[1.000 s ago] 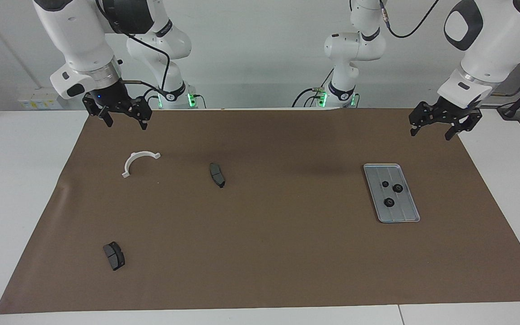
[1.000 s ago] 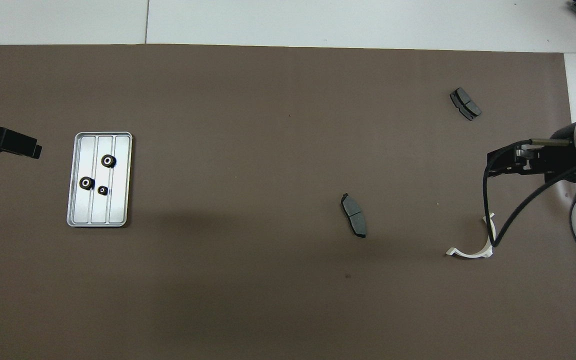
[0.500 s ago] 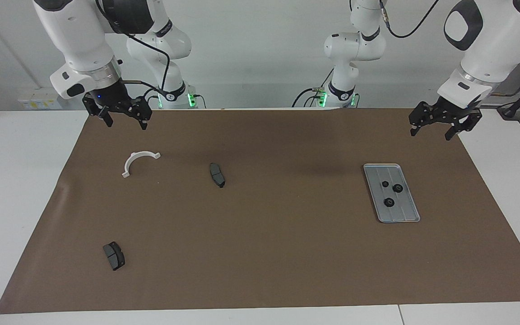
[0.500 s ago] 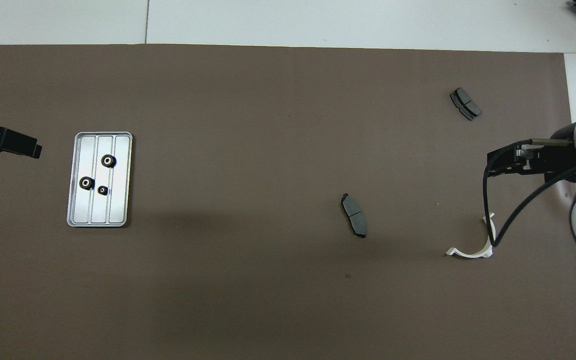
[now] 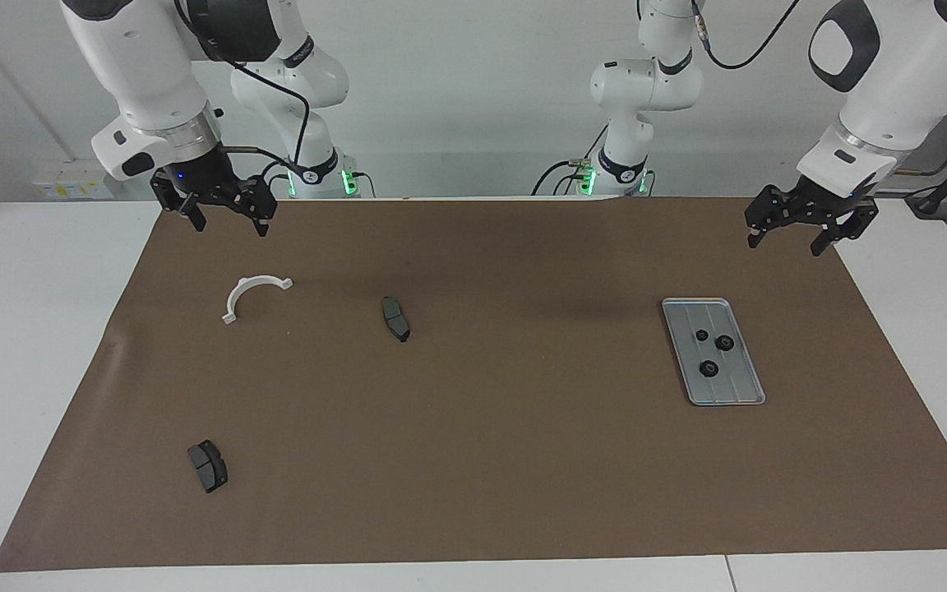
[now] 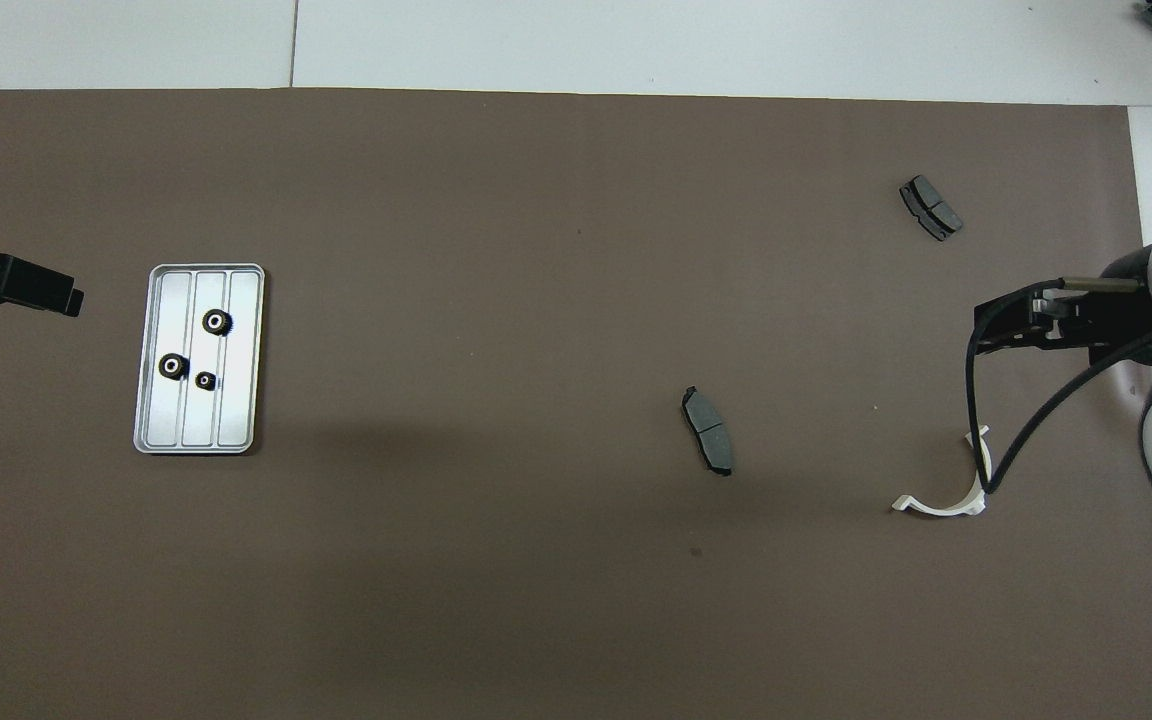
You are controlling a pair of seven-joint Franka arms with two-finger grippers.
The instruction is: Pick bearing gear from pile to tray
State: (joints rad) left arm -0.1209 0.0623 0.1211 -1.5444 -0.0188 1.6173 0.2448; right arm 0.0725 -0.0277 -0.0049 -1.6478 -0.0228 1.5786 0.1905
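Observation:
The silver ridged tray (image 5: 738, 388) (image 6: 237, 410) lies on the brown mat toward the left arm's end. Three black bearing gears rest in it: one (image 5: 724, 342) (image 6: 172, 366), another (image 5: 709, 368) (image 6: 217, 322), and a smaller one (image 5: 702, 335) (image 6: 205, 380). My left gripper (image 5: 784, 245) (image 6: 71, 300) hangs open and empty above the mat's edge near the tray. My right gripper (image 5: 228, 227) (image 6: 981, 340) is open and empty too, up in the air over the mat beside the white bracket. Of the pile, only scattered loose parts show on the mat.
A white half-ring bracket (image 5: 257, 280) (image 6: 941, 508) lies toward the right arm's end. One dark grey pad (image 5: 395, 319) (image 6: 708, 430) lies mid-mat, and a second (image 5: 208, 466) (image 6: 930, 207) farther from the robots. White tabletop surrounds the mat (image 5: 523, 460).

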